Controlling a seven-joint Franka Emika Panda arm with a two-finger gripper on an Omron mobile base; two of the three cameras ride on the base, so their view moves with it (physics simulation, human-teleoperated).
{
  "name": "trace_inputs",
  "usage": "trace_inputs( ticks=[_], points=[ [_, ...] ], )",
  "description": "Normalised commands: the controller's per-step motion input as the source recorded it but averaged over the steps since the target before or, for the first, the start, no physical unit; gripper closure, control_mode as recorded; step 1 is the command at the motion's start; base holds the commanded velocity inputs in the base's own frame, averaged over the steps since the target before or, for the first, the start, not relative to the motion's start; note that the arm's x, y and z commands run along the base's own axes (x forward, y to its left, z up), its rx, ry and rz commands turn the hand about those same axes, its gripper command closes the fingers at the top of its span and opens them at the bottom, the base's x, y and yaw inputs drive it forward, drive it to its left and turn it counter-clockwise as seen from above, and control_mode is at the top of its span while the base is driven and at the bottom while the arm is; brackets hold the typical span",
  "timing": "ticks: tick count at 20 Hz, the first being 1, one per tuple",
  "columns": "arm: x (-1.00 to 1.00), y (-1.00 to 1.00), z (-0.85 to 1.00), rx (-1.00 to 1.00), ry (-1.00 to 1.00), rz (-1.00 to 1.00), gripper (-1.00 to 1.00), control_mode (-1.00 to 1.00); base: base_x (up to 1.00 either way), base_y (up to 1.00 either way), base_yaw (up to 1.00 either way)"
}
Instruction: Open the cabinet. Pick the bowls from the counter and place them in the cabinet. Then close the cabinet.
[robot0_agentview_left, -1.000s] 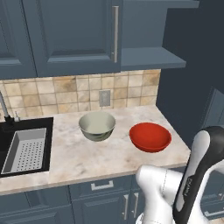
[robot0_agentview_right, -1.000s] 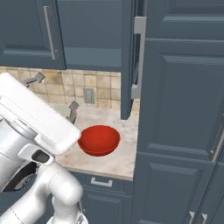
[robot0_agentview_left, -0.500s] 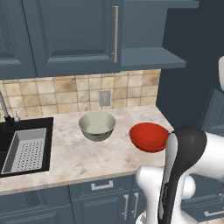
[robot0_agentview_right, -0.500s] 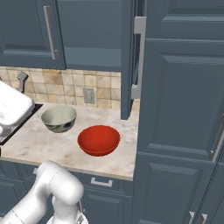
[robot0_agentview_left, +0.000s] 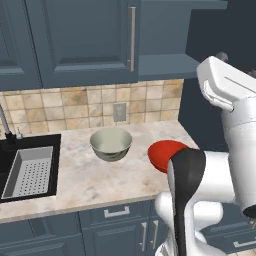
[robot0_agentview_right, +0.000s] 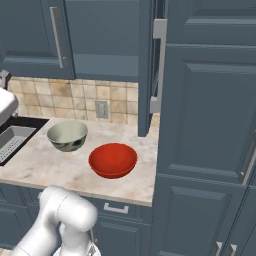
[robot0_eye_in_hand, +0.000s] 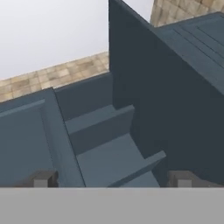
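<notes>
While the left base view looks over the worktop (robot0_agentview_left: 75, 180), the cream-white bowl (robot0_agentview_left: 111, 143) stands near its middle and the red bowl (robot0_agentview_left: 165, 152) just to the right of it, partly behind the dark elbow of the arm; the cabinet (robot0_agentview_left: 85, 45) hangs above them, its left door shut, with the long silver handle (robot0_agentview_left: 131, 37) upright, and to the right of that door the inner shelf (robot0_agentview_left: 162, 65) is bare, so this half stands open; the white upper part of the arm rises at the right, at about the height of this shelf.

From the right base view, the two bowls lie apart on the worktop, the red bowl (robot0_agentview_right: 113, 160) nearer to the base and the cream-white bowl (robot0_agentview_right: 67, 135) further left, towards the sink (robot0_agentview_right: 15, 140); the open door (robot0_agentview_right: 150, 65) of the cabinet stands edge-on above the right end of the worktop.

As the hand view shows, the two finger tips stand wide apart at the bottom edge and hold nothing; before them are only blue-grey panels and a strip of tiled wall (robot0_eye_in_hand: 65, 72); I judge that the bowls lie well below the jaws, but the next move must keep the hand up at shelf height and take it left, most likely to the handle of the cabinet's shut left door.
</notes>
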Motion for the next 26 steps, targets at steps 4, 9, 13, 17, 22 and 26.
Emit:
trace_inputs(
  ticks=[4, 9, 13, 17, 22, 26],
  points=[
    [0.56, 0.51, -0.19, -0.06, 0.03, 0.08, -1.00, -1.00, 0.00, 0.00, 0.00],
    [0.58, 0.31, -0.08, -0.03, 0.02, 0.04, -1.00, -1.00, 0.00, 0.00, 0.00],
    [0.79, 0.08, -0.13, 0.00, 0.04, 0.01, -1.00, -1.00, 0.00, 0.00, 0.00],
    [0.80, 0.00, -0.23, 0.00, 0.10, 0.00, -1.00, -1.00, 0.00, 0.00, 0.00],
    [0.71, 0.13, -0.23, 0.00, 0.02, 0.00, -1.00, -1.00, 0.00, 0.00, 0.00],
    [0.45, 0.23, -0.03, 0.00, -0.06, 0.01, -1.00, -1.00, 0.00, 0.00, 0.00]
  ],
)
